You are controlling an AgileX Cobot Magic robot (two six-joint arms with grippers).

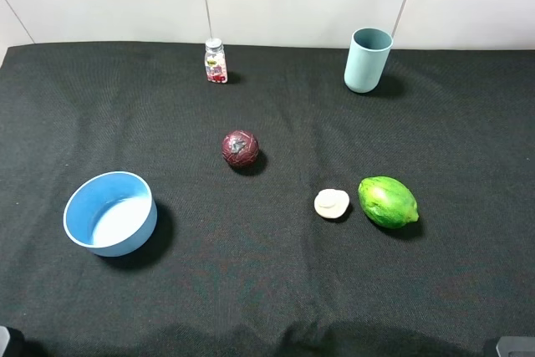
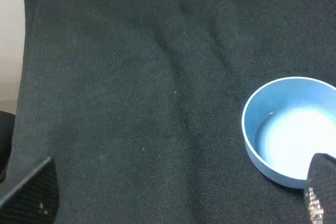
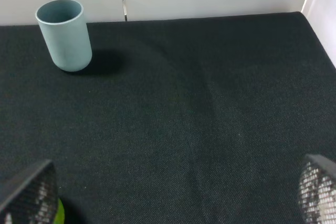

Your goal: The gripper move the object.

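The object, a tiny cream-white lumpy toy [image 1: 332,203], lies on the black cloth right of centre, touching or nearly touching a green lime [image 1: 388,201] on its right. It shows in neither wrist view. My left gripper [image 2: 176,198] is open and empty, with its fingertips [image 2: 32,191] spread wide above bare cloth beside the blue bowl [image 2: 286,129]. My right gripper [image 3: 173,192] is open and empty, fingertips [image 3: 316,187] spread wide, above the cloth at the near right. Only slivers of the arms show at the bottom corners of the high view.
A dark red ball [image 1: 240,148] sits at the centre. A small bottle with a red label [image 1: 216,61] stands at the back. A light teal cup [image 1: 367,59] stands at the back right, also in the right wrist view [image 3: 64,35]. The blue bowl [image 1: 110,213] is at front left.
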